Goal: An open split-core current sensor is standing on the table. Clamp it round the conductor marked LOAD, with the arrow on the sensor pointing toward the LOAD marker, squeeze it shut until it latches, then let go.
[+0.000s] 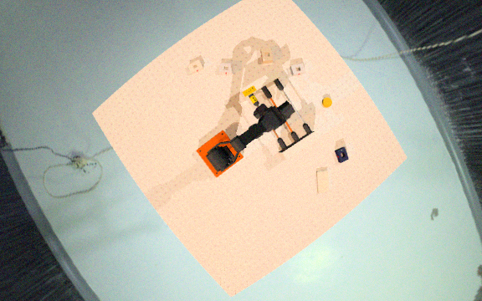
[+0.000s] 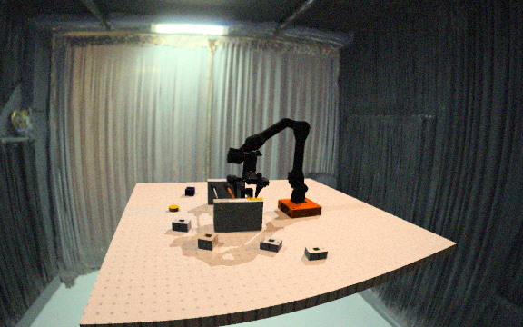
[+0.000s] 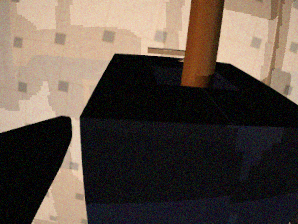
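Okay so, counter [image 1: 182, 209] [image 2: 357, 268] shot: arm [image 1: 251, 135] [image 2: 299, 159] over the rod frame [image 1: 304, 137] [image 2: 238, 215], end effector [image 1: 271, 119] [image 2: 249, 194] [image 3: 177, 140] apart.
Sensor [image 3: 165, 160] sits round an orange rod [image 1: 275, 134] [image 3: 202, 45], right between the fingers, visible finger [image 3: 47, 150] just off its side. Backing straight up looks best; neighbouring rods leave little sideways room. Can't read the arrow or latch, tbh.
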Tool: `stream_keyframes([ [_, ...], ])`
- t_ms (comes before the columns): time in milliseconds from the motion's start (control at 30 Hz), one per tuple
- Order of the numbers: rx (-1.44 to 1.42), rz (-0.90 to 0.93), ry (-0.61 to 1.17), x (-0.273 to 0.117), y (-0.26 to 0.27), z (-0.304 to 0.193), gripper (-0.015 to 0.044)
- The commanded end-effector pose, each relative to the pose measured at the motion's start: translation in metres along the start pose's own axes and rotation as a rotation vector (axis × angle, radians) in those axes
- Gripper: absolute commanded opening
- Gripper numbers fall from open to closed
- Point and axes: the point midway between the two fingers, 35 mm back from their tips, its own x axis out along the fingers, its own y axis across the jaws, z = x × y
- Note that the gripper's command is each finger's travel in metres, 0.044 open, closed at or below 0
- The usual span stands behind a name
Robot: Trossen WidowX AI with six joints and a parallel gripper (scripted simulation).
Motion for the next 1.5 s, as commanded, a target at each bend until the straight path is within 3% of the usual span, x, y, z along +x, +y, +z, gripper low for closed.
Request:
stream_keyframes([
  [0,0.0,0.002,0.0,-0.002,0.0,0.0,0.044],
  [333,0.005,0.084,0.004,-0.102,-0.01,0.003,0.044],
  [1467,0.006,0.085,0.005,-0.104,-0.01,0.003,0.044],
])
